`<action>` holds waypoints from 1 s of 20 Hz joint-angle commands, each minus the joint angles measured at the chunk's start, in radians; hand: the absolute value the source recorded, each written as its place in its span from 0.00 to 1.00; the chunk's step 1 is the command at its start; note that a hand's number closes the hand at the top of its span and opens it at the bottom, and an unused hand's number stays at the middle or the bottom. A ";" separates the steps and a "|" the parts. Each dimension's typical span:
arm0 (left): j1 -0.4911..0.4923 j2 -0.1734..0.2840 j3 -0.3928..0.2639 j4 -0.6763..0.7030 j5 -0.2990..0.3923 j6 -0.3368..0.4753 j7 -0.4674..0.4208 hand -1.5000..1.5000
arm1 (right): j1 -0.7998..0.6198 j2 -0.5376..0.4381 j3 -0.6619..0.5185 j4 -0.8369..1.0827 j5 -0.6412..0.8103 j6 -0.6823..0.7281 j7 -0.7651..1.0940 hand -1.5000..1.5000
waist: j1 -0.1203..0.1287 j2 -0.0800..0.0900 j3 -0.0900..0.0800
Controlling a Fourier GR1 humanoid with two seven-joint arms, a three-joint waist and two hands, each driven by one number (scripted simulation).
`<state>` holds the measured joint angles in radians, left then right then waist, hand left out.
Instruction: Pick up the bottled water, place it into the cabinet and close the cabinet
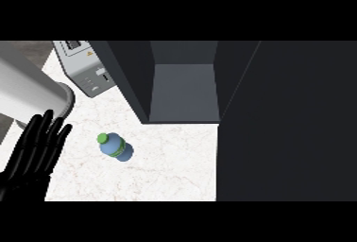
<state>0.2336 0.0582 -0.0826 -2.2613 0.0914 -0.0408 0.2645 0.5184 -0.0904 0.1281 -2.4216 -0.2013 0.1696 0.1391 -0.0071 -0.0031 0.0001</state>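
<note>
Cabinet [182,90] fills the 12 o'clock to 3 o'clock sector of the head view: dark body, one compartment open, its grey floor bare as far as can be seen. The dark panel [286,123] running down the 3 o'clock side is probably the swung-open door, though the angle leaves that uncertain. Counter [167,175] is pale marbled stone, spreading from centre to 6 o'clock.

Large grey cylinder [31,94] stands at 10 o'clock, partly cut by the frame. Grey appliance [87,66] sits at 11 o'clock, just beside the cabinet's left wall.

Left hand [31,151] shows at 8 o'clock, fingers straight and pointing up, resting, holding nothing. Right hand does not appear.

Bottled water [114,147] stands upright on the counter just left of centre, at about 7 o'clock from the cabinet opening, apart from both hand and cabinet. Blue body, green cap [103,138], green band lower down.

Handling estimate: small plastic bottle, light to moderate if full, walls smooth and likely slippery, giving a little under squeeze; not fragile. Tall and narrow, so it would tip if nudged high. Best hold judged to be a side wrap round the mid-body, below the cap, thumb opposite fingers, keeping it upright for entry into the compartment.

Task status: pick not yet begun.
</note>
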 commanded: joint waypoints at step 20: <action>-0.010 -0.037 0.137 0.583 -0.044 -0.036 -0.449 0.00 | 0.282 -0.033 0.055 -0.239 0.002 0.049 -0.072 0.00 | -0.008 0.002 -0.002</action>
<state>0.2205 0.0249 0.0270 -1.8154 0.0251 -0.0438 -0.0638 0.7517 -0.0976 0.2002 -2.4634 -0.1587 0.2289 -0.0178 -0.0184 -0.0022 -0.0011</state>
